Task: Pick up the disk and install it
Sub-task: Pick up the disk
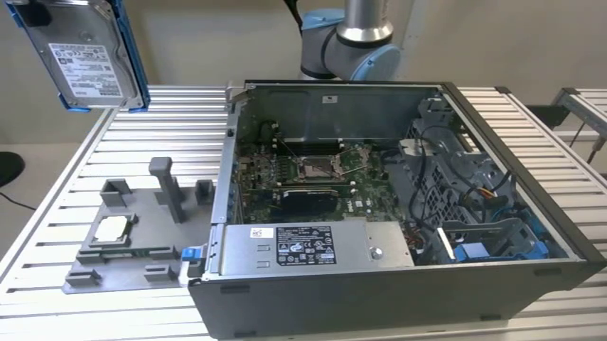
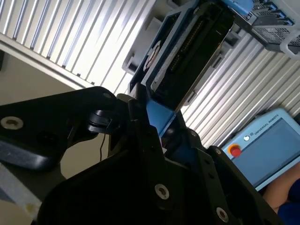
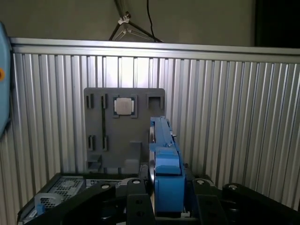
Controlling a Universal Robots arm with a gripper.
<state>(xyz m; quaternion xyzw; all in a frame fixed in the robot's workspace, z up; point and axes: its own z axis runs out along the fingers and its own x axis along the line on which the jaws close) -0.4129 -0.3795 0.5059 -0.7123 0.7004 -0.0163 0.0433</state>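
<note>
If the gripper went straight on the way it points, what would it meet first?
Probably the grey fixture tray on the slatted table: the gripper, shut on the disk, points at it in the first wrist view. The disk's end would touch first, near the tray's edge; depth is unclear.

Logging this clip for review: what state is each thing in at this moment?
disk: lifted clear of the table, clamped on edge, not in the case.
gripper: shut on the disk.
computer case: lying on its side, panel off, interior exposed.
processor chip: resting in the grey fixture beside the case.
power supply box: mounted inside the case.
</note>
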